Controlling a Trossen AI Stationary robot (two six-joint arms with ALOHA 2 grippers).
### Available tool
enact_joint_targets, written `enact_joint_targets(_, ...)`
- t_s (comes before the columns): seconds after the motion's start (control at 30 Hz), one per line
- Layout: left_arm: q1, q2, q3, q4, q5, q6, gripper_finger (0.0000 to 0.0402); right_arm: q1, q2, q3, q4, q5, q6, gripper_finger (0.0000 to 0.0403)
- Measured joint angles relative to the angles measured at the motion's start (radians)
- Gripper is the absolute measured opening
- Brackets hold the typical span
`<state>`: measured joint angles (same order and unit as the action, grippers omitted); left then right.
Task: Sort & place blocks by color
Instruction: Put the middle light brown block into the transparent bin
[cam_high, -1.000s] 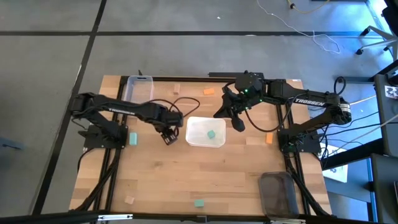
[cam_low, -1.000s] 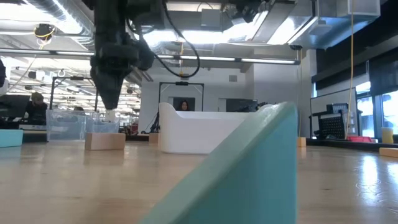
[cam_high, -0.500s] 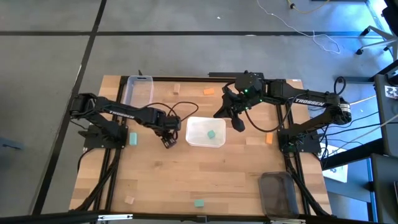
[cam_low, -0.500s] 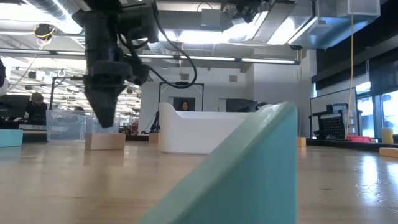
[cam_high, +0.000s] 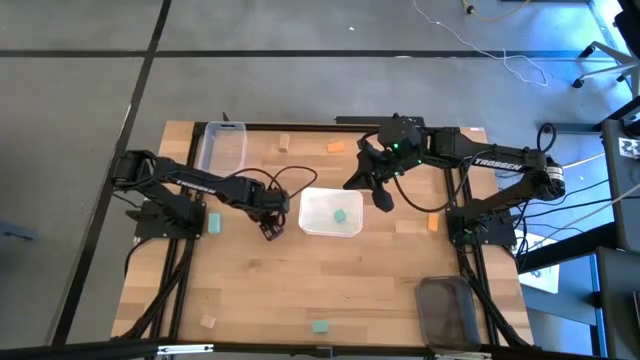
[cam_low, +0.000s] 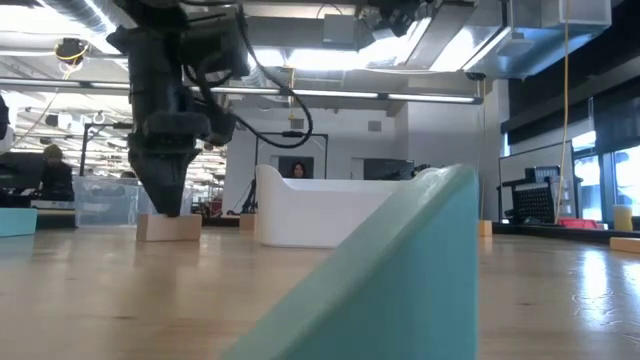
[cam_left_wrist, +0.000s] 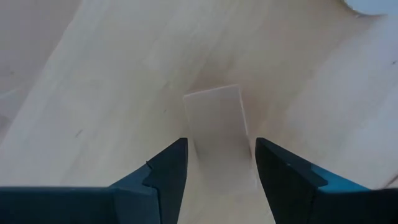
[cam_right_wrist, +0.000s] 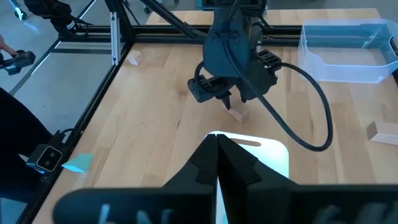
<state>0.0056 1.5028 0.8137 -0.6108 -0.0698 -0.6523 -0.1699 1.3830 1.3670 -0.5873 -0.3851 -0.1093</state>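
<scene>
On the left, the left gripper (cam_high: 270, 230) holds its fingers apart around a pale wood block (cam_left_wrist: 214, 118) beside the white tray (cam_high: 312, 226), which holds just one teal block (cam_high: 341, 216), while the right gripper (cam_high: 383, 199) waits pressed together and many blocks lie unsorted.

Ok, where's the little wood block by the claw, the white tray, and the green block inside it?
wood block (cam_left_wrist: 214, 115), left wrist view, its top face.
white tray (cam_high: 312, 205), high view, bare floor near its left rim.
green block (cam_high: 341, 215), high view, its top.
</scene>
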Motion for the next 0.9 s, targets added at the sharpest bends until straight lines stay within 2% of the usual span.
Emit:
enact_joint_targets(0.3, -0.001, 0.0, -0.085, 0.11, -0.037, -0.018, 0.0175, 0.0, 0.0, 0.0, 0.0, 0.0, 0.0, 0.0007)
enact_joint_targets(0.53, -0.001, -0.004, -0.119, 0.115, -0.057, -0.007, 0.0124, 0.0, 0.0, 0.0, 0.0, 0.0, 0.0, 0.0007)
enact_joint_targets(0.9, 0.001, -0.003, -0.064, 0.098, -0.015, 0.023, 0.0123, 0.0, 0.0, 0.0, 0.0, 0.0, 0.0, 0.0007)
